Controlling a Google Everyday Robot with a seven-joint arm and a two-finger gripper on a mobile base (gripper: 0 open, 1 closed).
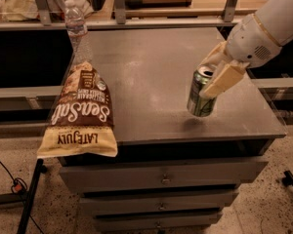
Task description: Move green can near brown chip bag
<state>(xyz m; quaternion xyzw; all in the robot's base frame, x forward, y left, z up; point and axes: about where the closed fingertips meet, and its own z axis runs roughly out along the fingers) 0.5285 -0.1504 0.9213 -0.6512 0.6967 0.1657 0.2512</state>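
Note:
The green can (199, 97) is tilted and held just above the grey cabinet top (151, 72), right of its middle. My gripper (216, 76) comes in from the upper right and is shut on the can, one cream finger (223, 80) across its front. The brown chip bag (81, 115) lies flat at the cabinet's front left corner, its cream band hanging over the front edge. The can is well to the right of the bag, with bare top between them.
A clear plastic water bottle (76, 29) stands at the back left of the top, behind the bag. Shelving rails (136, 21) run along the back. Drawers (161, 179) sit below the front edge.

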